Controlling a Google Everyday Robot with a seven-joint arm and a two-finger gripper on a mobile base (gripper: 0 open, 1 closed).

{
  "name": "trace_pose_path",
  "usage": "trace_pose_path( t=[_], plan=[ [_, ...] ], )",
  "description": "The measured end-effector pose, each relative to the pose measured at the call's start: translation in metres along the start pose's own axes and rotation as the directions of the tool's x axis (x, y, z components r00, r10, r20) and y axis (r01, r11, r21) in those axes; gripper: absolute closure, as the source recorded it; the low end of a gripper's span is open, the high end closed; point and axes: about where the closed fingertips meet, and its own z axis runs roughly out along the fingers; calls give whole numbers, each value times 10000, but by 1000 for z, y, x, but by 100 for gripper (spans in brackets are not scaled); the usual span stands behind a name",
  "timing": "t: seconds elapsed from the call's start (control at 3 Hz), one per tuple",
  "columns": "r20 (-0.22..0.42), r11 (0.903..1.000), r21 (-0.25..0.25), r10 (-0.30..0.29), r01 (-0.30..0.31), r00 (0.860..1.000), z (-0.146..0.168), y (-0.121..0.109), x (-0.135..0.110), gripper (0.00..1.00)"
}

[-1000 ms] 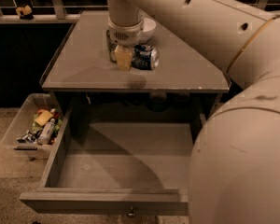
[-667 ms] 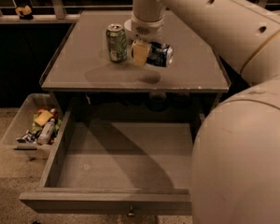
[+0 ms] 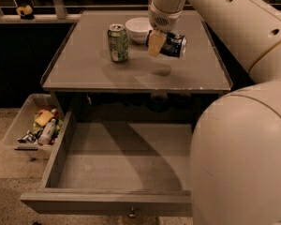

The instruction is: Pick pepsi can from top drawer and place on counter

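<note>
My gripper is shut on the pepsi can, a small blue can held on its side. It hangs a little above the counter, over its middle right, and casts a shadow on the surface. One pale finger covers the can's left end. The top drawer is pulled wide open below the counter, its inside bare, with a small metal knob on its front.
A taller green can stands upright on the counter left of the gripper. A white bowl sits behind it. A clear plastic bin with mixed items stands on the floor at left. My arm fills the right side.
The gripper with the pepsi can has moved right and risen, away from the green can, which now stands uncovered; the bowl shows behind.
</note>
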Motion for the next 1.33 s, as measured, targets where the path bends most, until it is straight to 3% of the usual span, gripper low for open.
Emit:
trace_pose_path(
  t=[0.33, 0.67, 1.0, 1.33],
  plan=[
    [-119, 9987, -311, 407, -411, 9991, 27, -3, 12, 100],
    [124, 9945, -491, 928, -921, 9956, 56, -29, 42, 100],
    [499, 9949, -195, 999, -991, 9937, 48, -44, 33, 100],
    [497, 9949, -194, 998, -989, 9938, 48, -44, 33, 100]
  ],
)
